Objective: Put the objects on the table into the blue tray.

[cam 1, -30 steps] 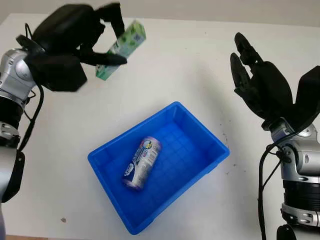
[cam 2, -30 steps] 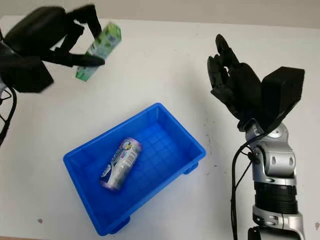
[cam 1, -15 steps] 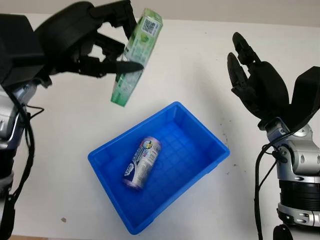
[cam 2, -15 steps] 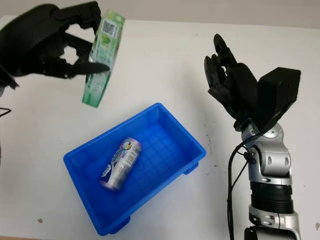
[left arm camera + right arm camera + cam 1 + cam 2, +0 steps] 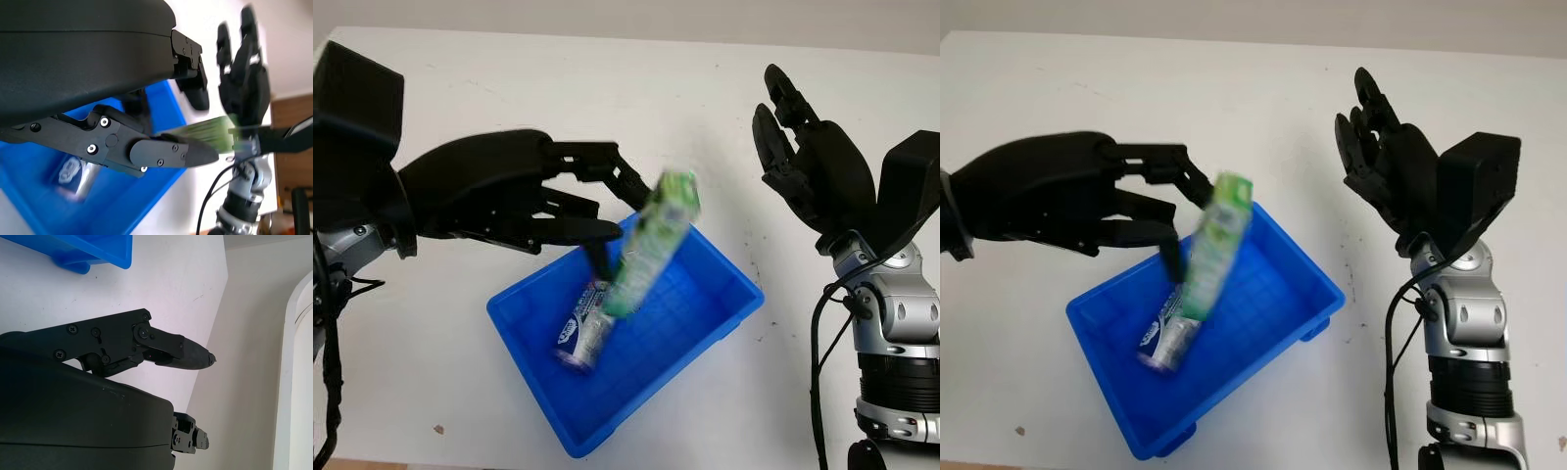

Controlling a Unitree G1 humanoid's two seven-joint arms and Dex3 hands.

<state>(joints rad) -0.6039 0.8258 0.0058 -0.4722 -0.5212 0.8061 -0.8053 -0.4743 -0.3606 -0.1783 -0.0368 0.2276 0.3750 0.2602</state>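
Green-and-white carton (image 5: 652,245), a slim rectangular pack with printed sides, stands tilted over the blue tray (image 5: 716,315), blurred, its lower end down by the can (image 5: 588,325) inside. It sits just off the fingertips (image 5: 607,230) of the left hand (image 5: 509,201); whether they touch it cannot be told, but they are opening and letting it go. That hand, glossy black hard shell with jointed fingers, hangs over the tray's 10 o'clock rim. The tray is smooth moulded plastic with a gridded floor, set cornerwise on the white table (image 5: 685,108). The can is a lilac cylinder with a printed label, lying on its side. The right hand (image 5: 813,162) is open, raised at 2 o'clock of the tray, well apart.
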